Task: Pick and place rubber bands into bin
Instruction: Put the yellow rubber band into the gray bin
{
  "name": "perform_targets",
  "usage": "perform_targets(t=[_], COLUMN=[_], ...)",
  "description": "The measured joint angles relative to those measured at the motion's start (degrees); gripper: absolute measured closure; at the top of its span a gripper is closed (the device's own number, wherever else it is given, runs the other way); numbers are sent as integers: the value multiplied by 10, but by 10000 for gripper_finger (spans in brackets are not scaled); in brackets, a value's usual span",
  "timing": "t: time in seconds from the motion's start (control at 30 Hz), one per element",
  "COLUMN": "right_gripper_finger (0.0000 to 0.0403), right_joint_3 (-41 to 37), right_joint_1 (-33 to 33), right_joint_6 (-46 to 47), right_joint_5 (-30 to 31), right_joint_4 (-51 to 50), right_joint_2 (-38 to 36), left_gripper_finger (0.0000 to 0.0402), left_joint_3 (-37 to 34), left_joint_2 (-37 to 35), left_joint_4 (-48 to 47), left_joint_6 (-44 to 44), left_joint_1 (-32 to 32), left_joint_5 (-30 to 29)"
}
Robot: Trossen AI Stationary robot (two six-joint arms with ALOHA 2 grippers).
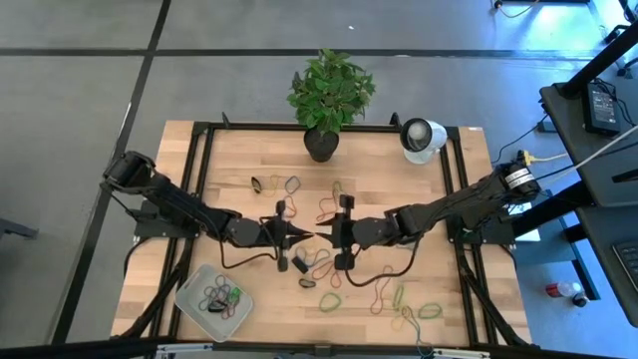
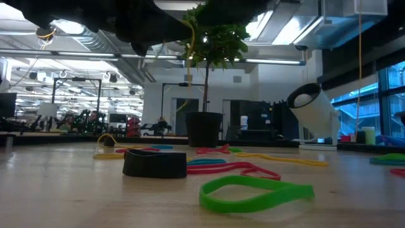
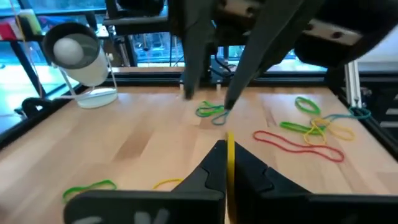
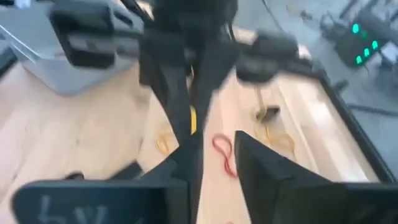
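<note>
A wooden table point(image 1: 249, 214) is seen from above, with two dark arms meeting near its middle. The left gripper point(image 1: 302, 236) is clenched on a tan-yellow rubber band point(image 3: 229, 163), which is seen in the left wrist view as a thin strip standing upright between the closed fingers point(image 3: 208, 168). The right gripper point(image 1: 325, 234) is just beside it, tip to tip; its fingers point(image 4: 264, 165) are parted in the right wrist view, and nothing can be seen held between them.

The bin point(image 1: 189, 301) is set at the table's near left corner, turned diagonally, its long axis running from near-right to far-left. Several rubber bands are lying inside it. Loose rubber bands point(image 1: 334, 301) are scattered flat across the middle and near right of the table. In the low view a green band point(image 2: 255, 192) is lying flat, its long axis running across the picture, beside a small black block point(image 2: 155, 163).
</note>
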Motion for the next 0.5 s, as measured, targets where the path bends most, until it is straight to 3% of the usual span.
perform_targets(t=[0.27,0.37,0.5], right_gripper_finger=[278,289,309], right_joint_3=[0,-26,-117], right_joint_1=[5,26,53], right_joint_6=[126,135,180], right_joint_5=[49,73,102], right_joint_4=[-201,-199,-160], right_joint_2=[-18,-21,-51], left_gripper_finger=[400,400,400], left_joint_3=[13,47,121], left_joint_2=[-52,-70,-67], left_joint_4=[-92,-173,-327], left_joint_6=[48,22,-13], left_joint_1=[-27,-33,-38], left_joint_5=[-1,-12,-22])
